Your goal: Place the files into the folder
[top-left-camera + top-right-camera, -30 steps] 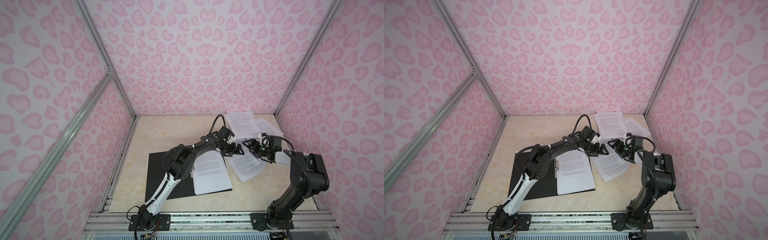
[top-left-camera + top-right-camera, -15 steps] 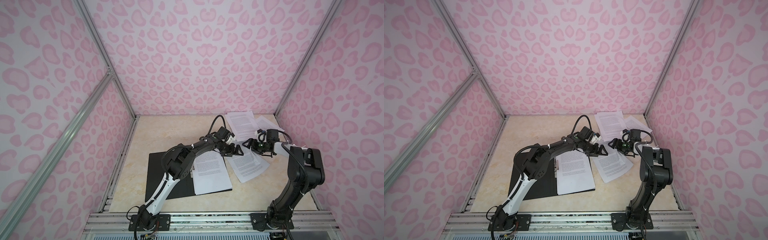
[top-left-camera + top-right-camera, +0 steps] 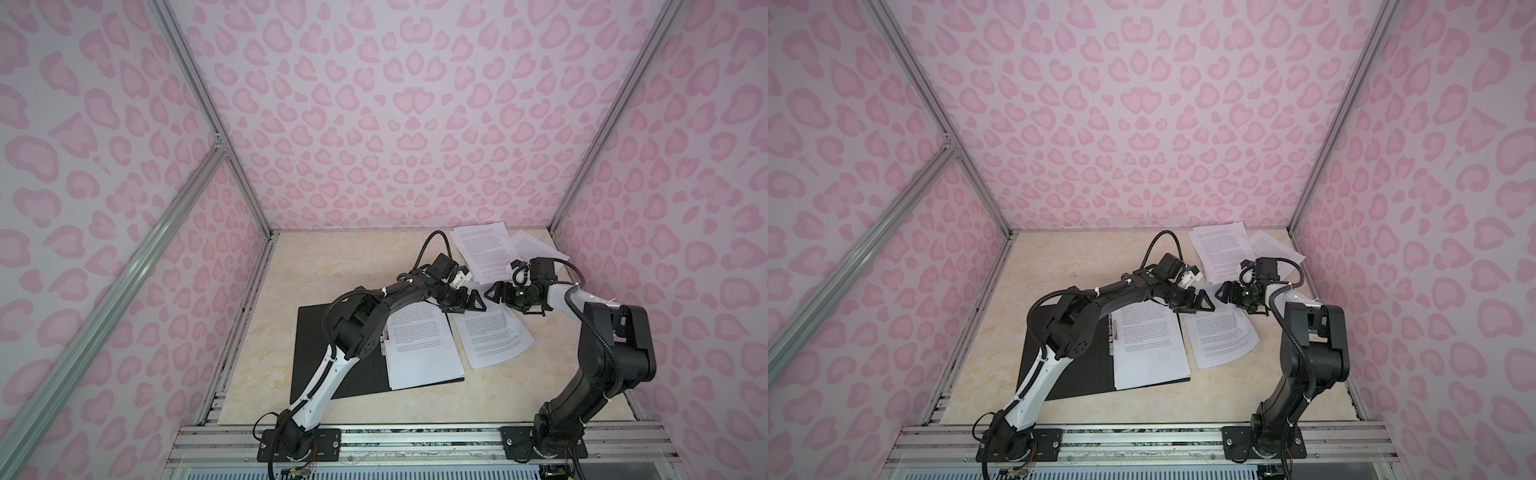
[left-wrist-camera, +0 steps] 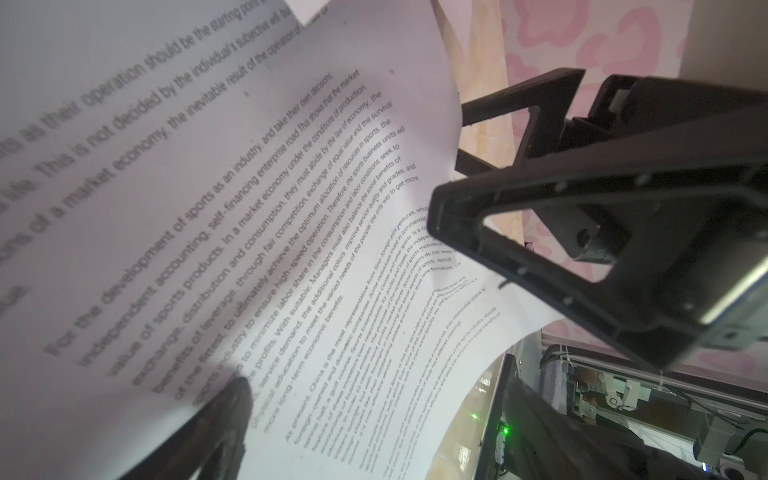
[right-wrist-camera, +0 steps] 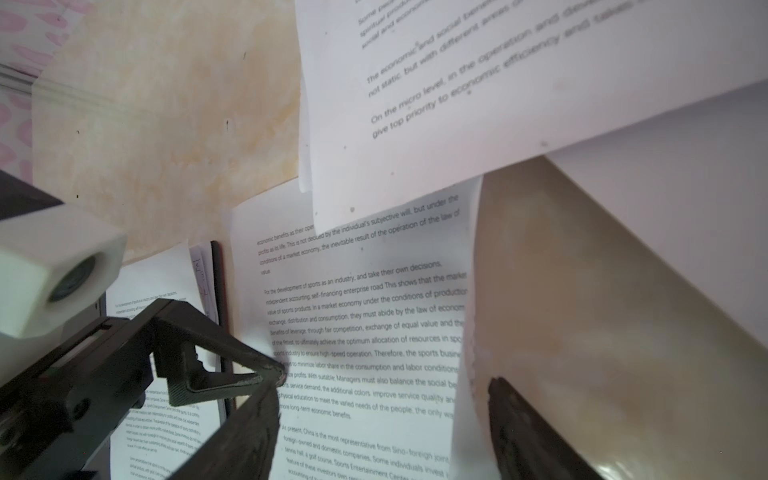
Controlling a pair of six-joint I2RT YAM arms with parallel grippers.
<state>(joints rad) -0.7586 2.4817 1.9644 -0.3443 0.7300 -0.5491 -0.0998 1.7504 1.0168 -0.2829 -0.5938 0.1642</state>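
The left gripper and the right gripper face each other tip to tip, close together, low over the middle of the table. Both have their jaws spread wide and neither grips anything. The right gripper's fingers stand on either side of the curled edge of a loose sheet. This sheet is printed with dense text and lies just to the right of the folder.

There is one folder. It lies open and flat, black side up, with a metal clip along its spine. Its right half holds a printed top sheet; the right wrist view shows the edges of other pages beneath it. The left arm crosses above the folder and hides part of it.

Two more sheets overlap at the far right corner of the table, and the nearer one overlaps the loose sheet. That makes four patches of paper in both top views. Pink patterned walls enclose the table.
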